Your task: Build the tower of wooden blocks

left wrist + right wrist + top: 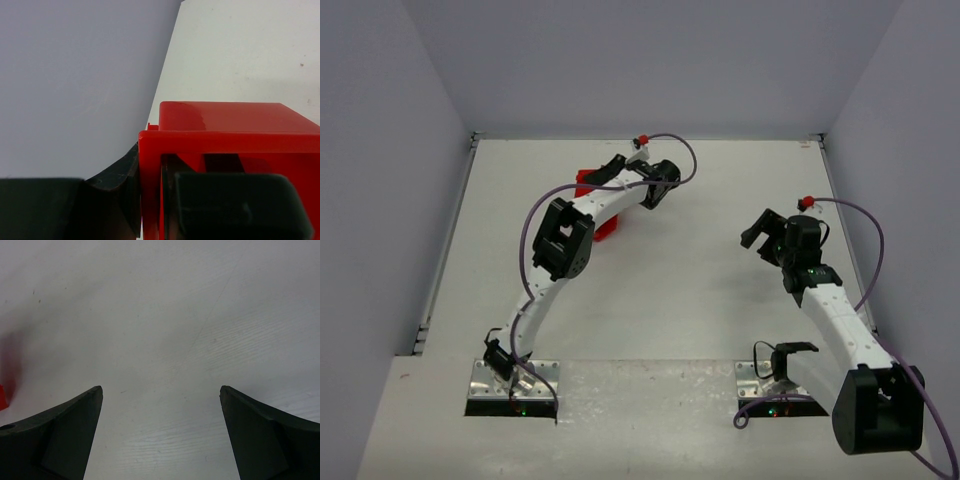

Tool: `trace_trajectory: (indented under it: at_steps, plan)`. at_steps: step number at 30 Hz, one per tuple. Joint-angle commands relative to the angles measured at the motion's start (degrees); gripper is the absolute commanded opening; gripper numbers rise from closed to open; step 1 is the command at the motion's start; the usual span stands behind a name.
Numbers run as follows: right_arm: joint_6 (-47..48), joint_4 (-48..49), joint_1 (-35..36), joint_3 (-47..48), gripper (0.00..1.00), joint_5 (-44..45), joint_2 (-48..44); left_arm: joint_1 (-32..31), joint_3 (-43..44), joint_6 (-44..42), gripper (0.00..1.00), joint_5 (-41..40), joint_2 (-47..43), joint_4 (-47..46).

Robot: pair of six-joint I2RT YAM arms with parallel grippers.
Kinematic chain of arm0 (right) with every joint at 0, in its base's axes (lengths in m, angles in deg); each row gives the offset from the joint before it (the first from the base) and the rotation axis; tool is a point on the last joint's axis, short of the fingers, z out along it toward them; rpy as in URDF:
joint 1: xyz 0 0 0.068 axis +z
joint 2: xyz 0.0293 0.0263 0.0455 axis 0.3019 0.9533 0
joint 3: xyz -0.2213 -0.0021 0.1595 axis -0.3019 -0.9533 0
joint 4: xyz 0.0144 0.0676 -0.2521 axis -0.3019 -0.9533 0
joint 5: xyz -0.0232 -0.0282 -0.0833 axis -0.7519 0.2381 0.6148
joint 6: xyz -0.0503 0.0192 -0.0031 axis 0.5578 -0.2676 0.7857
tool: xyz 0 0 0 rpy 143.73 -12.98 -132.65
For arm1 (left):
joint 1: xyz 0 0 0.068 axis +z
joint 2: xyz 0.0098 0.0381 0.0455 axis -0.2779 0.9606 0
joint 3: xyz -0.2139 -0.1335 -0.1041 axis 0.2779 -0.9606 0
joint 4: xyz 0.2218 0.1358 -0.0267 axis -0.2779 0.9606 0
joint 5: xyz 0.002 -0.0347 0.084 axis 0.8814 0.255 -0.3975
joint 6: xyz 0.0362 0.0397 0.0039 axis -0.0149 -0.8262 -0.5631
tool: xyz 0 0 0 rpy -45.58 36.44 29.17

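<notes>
Wrist views alone show left jaws seemingly pinching the red bin (225,120) wall; right jaws spread.

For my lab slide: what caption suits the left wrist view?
Left gripper clamped on a wall of the red bin, one finger inside, one outside; white table beyond.

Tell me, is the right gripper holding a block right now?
No, the right gripper is open, with only table showing between its jaws.
</notes>
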Motion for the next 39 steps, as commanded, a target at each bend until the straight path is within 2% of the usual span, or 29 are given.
trace_trajectory:
  at_steps: [1, 4, 14, 18, 28, 39]
  plan:
    - [-0.2, 1.0, -0.3, 0.4, 0.99, 1.4, 0.4, 0.0, -2.5, -14.1, 0.00, -13.4, -1.9, -10.2]
    - [-0.2, 0.9, -0.3, 0.5, 0.99, 1.6, 0.5, -0.4, -9.5, -25.7, 0.00, -13.3, -3.3, -22.1]
    - [-0.3, 0.2, -0.3, 0.9, 0.99, 2.2, 1.1, -1.1, -6.1, -34.6, 0.00, -13.3, 1.5, -22.8]
    - [-0.3, -0.1, -0.3, 1.3, 0.99, 1.8, 2.0, -1.7, -9.0, -42.3, 0.00, -12.8, 1.2, -27.4]
    - [-0.1, -0.8, -0.3, 2.1, 0.99, 1.3, 3.4, -2.4, -23.4, -46.8, 0.00, -11.8, -5.5, -28.6]
    - [0.0, -1.2, -0.3, 2.1, 0.99, 1.6, 3.2, -2.5, -29.5, -50.6, 0.00, -12.5, -10.2, -32.0]
